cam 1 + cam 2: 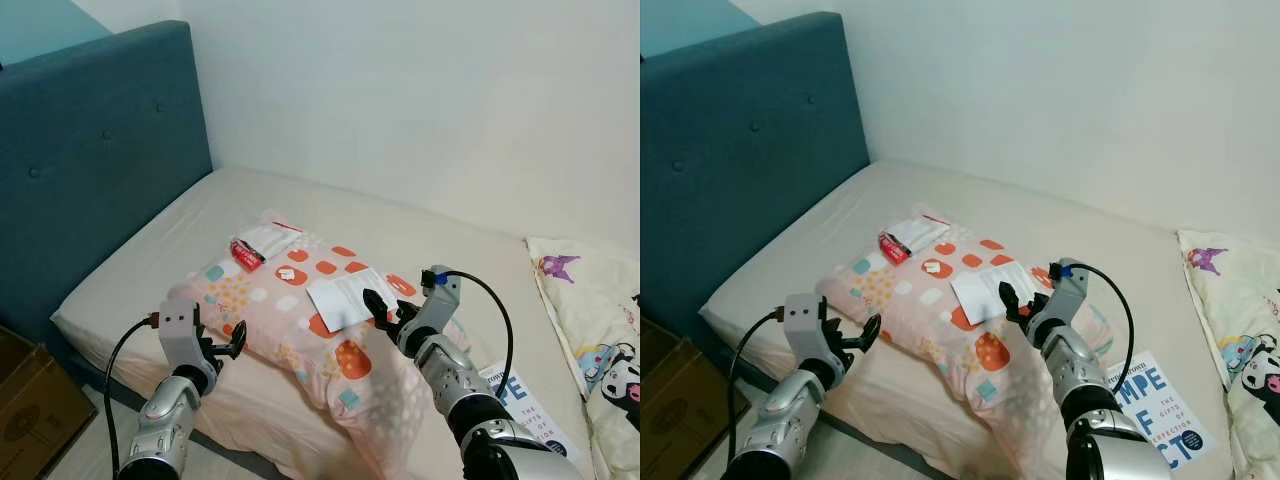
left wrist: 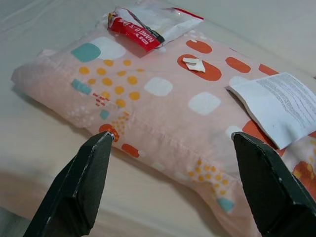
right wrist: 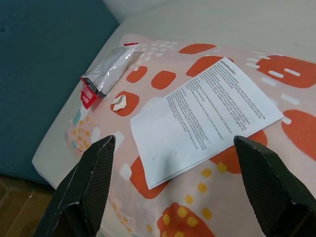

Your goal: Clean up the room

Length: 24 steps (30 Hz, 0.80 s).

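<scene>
Bedroom scene: a bare beige mattress (image 1: 420, 240) against a white wall, with a teal padded headboard (image 1: 100, 150) on the robot's left. Right gripper (image 1: 385, 312) hovers just above the near end of a pink patterned pillow (image 1: 300, 310), its two black fingers spread wide and holding nothing. Directly ahead of it, between the fingers in the right wrist view, lies a white printed leaflet (image 3: 207, 118), flat on the pillow and slightly askew. Beyond the leaflet sits a small crumpled white scrap (image 3: 119, 101) on an orange patch, and further still, at the pillow's far corner, an empty silver and red wrapper (image 3: 106, 74). Left gripper (image 1: 222, 347) is held low at the near left side of the pillow, fingers also wide apart and empty, just short of the pillow's edge. To the right of the pillow a book (image 1: 1155, 410) lies on the mattress, and a cartoon-print pillow (image 1: 600, 330) sits at the far right.

The leaflet looks light, thin and floppy, likely to slide or buckle; since the soft pillow gives underneath, pinching one free edge or corner seems best. The wrapper should be light and crinkly, easy to pinch anywhere
</scene>
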{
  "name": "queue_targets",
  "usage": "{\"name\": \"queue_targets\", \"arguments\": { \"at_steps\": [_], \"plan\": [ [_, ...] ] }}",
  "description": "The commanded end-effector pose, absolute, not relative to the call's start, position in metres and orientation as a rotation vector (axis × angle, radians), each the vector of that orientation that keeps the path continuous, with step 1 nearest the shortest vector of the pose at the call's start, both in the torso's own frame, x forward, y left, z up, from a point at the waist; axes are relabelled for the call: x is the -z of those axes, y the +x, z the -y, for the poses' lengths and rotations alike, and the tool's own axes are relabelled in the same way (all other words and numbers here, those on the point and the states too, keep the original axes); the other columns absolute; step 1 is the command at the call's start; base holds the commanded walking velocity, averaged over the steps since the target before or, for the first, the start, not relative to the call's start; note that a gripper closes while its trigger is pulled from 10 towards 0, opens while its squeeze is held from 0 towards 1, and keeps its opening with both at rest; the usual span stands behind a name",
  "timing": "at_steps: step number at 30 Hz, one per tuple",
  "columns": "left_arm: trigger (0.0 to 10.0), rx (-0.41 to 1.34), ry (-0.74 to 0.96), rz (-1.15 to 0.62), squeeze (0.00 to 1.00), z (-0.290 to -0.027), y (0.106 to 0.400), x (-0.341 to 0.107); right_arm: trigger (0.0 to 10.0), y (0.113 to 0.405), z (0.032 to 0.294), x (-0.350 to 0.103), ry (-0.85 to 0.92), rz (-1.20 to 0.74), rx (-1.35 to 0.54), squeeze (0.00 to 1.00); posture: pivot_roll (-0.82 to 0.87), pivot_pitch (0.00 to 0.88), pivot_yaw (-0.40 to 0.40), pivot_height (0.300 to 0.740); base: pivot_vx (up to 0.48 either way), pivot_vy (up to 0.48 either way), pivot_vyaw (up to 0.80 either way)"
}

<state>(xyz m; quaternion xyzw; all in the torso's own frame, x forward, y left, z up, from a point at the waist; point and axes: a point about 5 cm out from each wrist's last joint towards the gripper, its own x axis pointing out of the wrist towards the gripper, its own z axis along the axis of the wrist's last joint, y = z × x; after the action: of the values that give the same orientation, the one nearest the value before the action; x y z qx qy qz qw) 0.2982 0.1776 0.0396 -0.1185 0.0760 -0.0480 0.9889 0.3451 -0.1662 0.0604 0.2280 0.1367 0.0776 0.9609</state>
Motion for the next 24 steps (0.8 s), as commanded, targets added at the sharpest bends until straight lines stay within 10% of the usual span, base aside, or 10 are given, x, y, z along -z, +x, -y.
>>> {"name": "queue_targets", "arguments": {
  "at_steps": [1,24],
  "plan": [
    [10.0,0.09,-0.238,-0.151,0.0,-0.18,0.295,-0.038,10.0,0.346,0.166,-0.061,0.489,-0.261,-0.144,0.0,-0.02,0.061,-0.037,0.656,0.0,0.0,0.0],
    [10.0,0.102,-0.235,-0.126,0.0,-0.177,0.297,-0.043,10.0,0.357,0.174,-0.079,0.545,-0.183,-0.124,0.0,-0.01,0.074,-0.037,0.626,0.0,0.0,0.0]
  ]
}}
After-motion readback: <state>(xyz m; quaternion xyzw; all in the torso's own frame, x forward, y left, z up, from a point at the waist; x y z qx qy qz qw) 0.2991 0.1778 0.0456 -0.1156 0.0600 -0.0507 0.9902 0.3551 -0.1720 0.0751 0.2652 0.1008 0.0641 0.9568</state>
